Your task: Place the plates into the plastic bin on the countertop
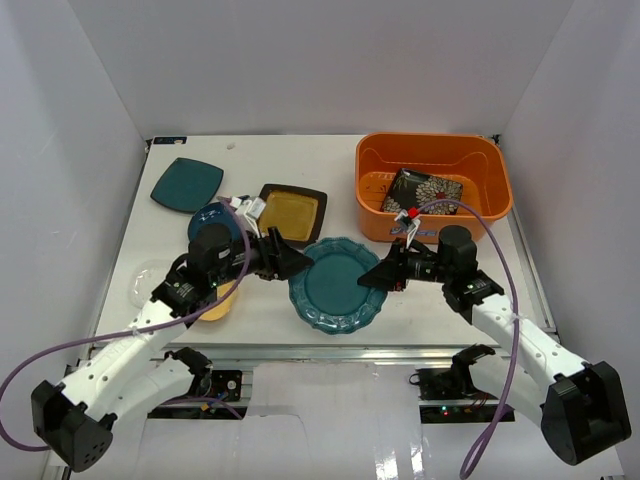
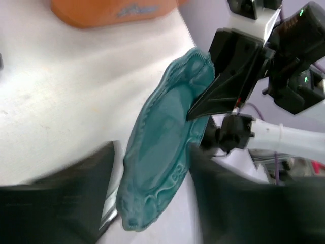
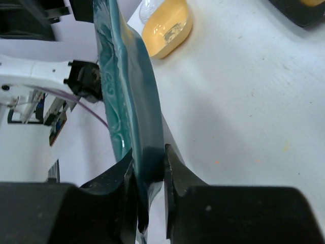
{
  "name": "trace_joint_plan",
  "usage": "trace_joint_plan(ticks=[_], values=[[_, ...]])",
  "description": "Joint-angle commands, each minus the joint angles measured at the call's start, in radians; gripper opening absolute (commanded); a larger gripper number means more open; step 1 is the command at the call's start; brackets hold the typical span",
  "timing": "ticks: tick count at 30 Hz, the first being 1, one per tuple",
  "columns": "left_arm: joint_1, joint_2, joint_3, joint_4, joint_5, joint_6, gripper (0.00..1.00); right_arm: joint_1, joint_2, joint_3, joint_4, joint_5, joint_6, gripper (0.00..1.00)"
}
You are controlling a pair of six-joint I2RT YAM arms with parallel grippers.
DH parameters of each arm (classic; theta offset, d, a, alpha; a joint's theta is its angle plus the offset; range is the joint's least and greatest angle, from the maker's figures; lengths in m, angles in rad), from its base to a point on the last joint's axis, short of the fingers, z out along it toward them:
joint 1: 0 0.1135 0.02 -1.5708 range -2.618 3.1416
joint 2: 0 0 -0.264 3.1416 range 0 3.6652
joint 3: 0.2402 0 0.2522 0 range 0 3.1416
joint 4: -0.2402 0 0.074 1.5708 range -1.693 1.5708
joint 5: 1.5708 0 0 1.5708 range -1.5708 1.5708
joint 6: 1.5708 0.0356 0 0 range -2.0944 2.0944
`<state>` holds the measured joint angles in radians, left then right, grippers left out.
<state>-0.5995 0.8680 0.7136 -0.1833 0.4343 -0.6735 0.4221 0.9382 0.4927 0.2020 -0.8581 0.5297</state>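
Note:
The round scalloped teal plate (image 1: 335, 285) is near the front of the white countertop (image 1: 300, 160). My right gripper (image 1: 372, 277) is shut on its right rim; in the right wrist view the fingertips (image 3: 150, 173) pinch the plate's edge (image 3: 124, 76). My left gripper (image 1: 290, 262) is open at its left rim, its fingers standing apart on either side of the plate (image 2: 162, 137) without closing on it. The orange plastic bin (image 1: 433, 185) at the back right holds the black floral square plate (image 1: 423, 190).
A dark teal square plate (image 1: 186, 183), a small blue plate (image 1: 212, 218) and an amber square plate (image 1: 291, 212) lie at the back left. A small yellow plate (image 1: 215, 303) and a clear plate (image 1: 145, 283) lie under my left arm.

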Motion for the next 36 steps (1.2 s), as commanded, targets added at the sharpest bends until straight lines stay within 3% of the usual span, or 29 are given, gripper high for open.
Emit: trace_joint_plan(ticks=[1,5,10,13,15,21,29,34,36], values=[[-0.008,-0.099,0.084,-0.047,-0.220,0.017,0.79,-0.002,-0.018,0.056,0.157,0.060,0.093,0.08],[-0.008,-0.127,0.084,-0.123,-0.374,0.034,0.93,-0.026,0.017,0.246,0.096,0.191,0.093,0.08],[-0.008,-0.106,0.006,-0.140,-0.482,0.008,0.94,-0.237,0.111,0.466,0.057,0.329,0.113,0.08],[-0.006,-0.074,-0.038,-0.119,-0.601,-0.049,0.94,-0.336,0.181,0.559,-0.060,0.466,0.049,0.08],[-0.006,-0.046,-0.069,-0.056,-0.658,-0.072,0.95,-0.348,0.220,0.575,-0.131,0.603,0.003,0.08],[0.000,0.089,-0.086,0.056,-0.730,-0.119,0.97,-0.397,0.289,0.550,-0.156,0.729,-0.062,0.08],[0.006,0.259,-0.132,0.241,-0.807,-0.224,0.97,-0.508,0.493,0.580,-0.154,0.636,-0.016,0.08],[0.018,0.374,-0.126,0.274,-0.815,-0.285,0.97,-0.545,0.580,0.586,-0.136,0.547,0.033,0.08],[0.023,0.426,-0.123,0.292,-0.815,-0.307,0.97,-0.552,0.590,0.587,-0.136,0.541,0.041,0.17]])
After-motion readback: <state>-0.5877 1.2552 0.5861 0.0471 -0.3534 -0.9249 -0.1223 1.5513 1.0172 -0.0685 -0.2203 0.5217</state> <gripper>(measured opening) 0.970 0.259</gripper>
